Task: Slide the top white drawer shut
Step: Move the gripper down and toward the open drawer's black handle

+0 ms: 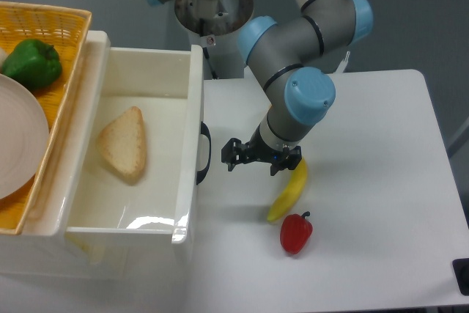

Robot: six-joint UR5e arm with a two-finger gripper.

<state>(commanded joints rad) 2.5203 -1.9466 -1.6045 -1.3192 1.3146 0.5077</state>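
The top white drawer (192, 100) stands pulled out to the right, open, with a slice of bread (124, 144) lying inside. Its black curved handle (204, 153) is on the front panel, facing right. My gripper (261, 160) hangs over the white table just right of the handle, a short gap away, with its fingers spread open and empty. The lower drawer front is not visible.
A yellow banana (289, 190) and a red pepper (296, 232) lie on the table (381, 181) right under and below the gripper. A yellow wicker basket (51, 20) with a green pepper (31, 64) and a white plate (18, 137) sits on the cabinet at left.
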